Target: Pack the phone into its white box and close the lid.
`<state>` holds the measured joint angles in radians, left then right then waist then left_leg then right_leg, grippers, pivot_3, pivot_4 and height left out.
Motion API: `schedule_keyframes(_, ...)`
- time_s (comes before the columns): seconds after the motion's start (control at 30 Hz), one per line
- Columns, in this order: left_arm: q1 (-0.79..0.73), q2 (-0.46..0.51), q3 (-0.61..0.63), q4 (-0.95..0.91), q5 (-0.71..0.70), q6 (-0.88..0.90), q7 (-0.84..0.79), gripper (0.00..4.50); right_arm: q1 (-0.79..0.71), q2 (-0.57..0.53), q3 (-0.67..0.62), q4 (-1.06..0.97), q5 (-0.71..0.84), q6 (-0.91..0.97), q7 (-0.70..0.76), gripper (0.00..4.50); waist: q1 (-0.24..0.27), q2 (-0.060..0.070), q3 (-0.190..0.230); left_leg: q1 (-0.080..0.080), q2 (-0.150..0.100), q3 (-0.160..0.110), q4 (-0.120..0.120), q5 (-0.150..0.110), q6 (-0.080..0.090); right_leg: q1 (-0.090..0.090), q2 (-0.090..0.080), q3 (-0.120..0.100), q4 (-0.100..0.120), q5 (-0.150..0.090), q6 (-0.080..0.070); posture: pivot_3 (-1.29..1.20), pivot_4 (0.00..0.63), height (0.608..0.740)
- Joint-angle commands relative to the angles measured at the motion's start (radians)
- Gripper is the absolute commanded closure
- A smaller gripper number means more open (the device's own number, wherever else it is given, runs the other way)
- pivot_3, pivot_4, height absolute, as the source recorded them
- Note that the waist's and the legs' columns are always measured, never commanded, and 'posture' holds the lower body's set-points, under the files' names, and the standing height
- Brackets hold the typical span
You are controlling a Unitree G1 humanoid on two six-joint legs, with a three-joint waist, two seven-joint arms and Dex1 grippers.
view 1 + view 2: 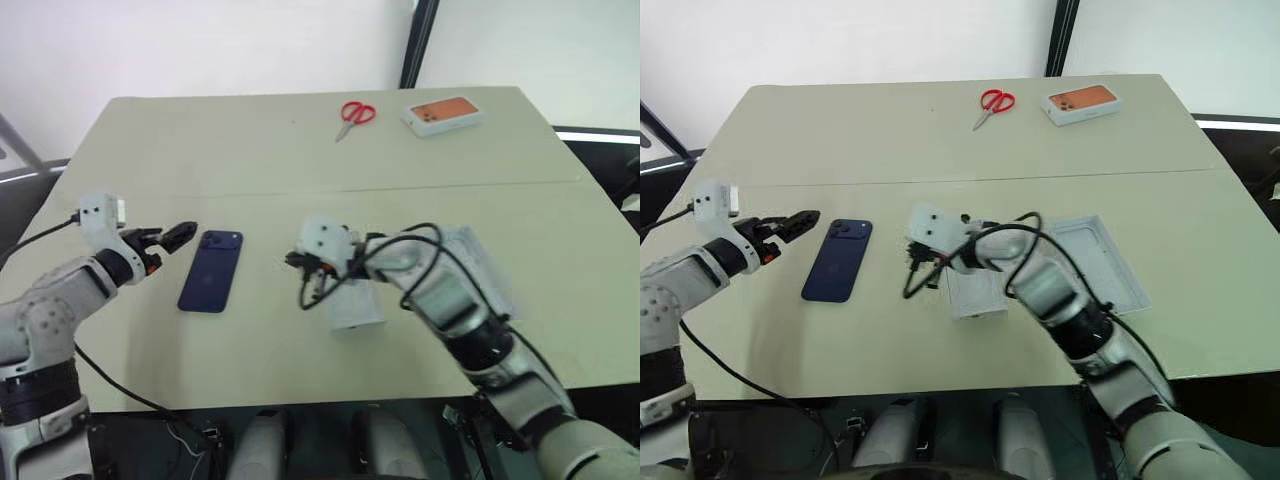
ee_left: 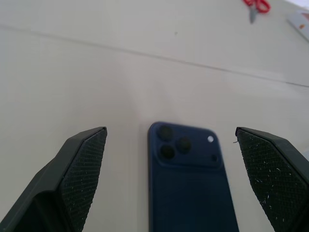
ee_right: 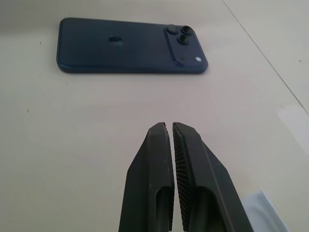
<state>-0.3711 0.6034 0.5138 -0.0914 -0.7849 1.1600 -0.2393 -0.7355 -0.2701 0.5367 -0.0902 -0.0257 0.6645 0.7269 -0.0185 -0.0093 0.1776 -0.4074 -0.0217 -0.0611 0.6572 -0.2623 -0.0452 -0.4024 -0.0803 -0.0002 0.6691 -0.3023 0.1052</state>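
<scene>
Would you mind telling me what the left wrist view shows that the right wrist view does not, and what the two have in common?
Left wrist view alone: the left gripper with its fingers spread wide, one on either side of the phone's camera end, plus the red scissors far across the table.

Right wrist view alone: the right gripper with its fingers pressed together, aimed toward the phone's long side and short of it, and a white corner beside the fingers, too little to identify.

Both: the phone lying back-up on the beige table, untouched.
</scene>
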Motion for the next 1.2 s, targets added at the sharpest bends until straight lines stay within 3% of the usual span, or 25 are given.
schedule_keyframes(0.03, -0.03, 0.028, 0.037, 0.038, -0.03, 0.151, 0.033, 0.0, -0.038, 0.064, 0.049, 0.081, -0.068, -0.055, -0.059, 4.42, -0.001, -0.001, -0.001, 0.0, 0.0, 0.0, 0.0, 0.0, 0.0, 0.0, 0.0, 0.0, 0.0, 0.0, 0.0, 0.0, 0.15, 0.74)
schedule_keyframes(0.33, -0.078, 0.009, 0.023, 0.105, -0.053, 0.428, -0.001, 0.0, -0.09, 0.158, 0.13, 0.299, -0.196, -0.197, -0.101, 4.42, -0.003, -0.002, -0.001, 0.0, -0.001, 0.001, -0.001, 0.002, -0.004, -0.002, 0.0, 0.001, 0.001, 0.0, 0.0, 0.0, 0.15, 0.74)
schedule_keyframes(0.7, -0.025, -0.1, -0.011, 0.056, -0.177, 0.454, 0.002, 0.0, -0.089, 0.254, 0.15, 0.425, -0.25, -0.323, -0.077, 4.42, 0.005, -0.002, -0.005, 0.001, -0.001, 0.0, -0.003, 0.003, -0.005, -0.001, -0.003, 0.001, 0.0, 0.0, 0.0, 0.0, 0.15, 0.74)
schedule_keyframes(1.2, -0.039, -0.168, 0.061, 0.085, -0.259, 0.454, 0.105, 0.0, -0.058, 0.228, 0.104, 0.391, -0.27, -0.312, -0.072, 4.42, 0.007, -0.003, -0.008, 0.002, -0.002, 0.0, -0.004, 0.003, -0.005, 0.0, -0.003, 0.001, 0.0, 0.0, 0.0, 0.0, 0.15, 0.74)
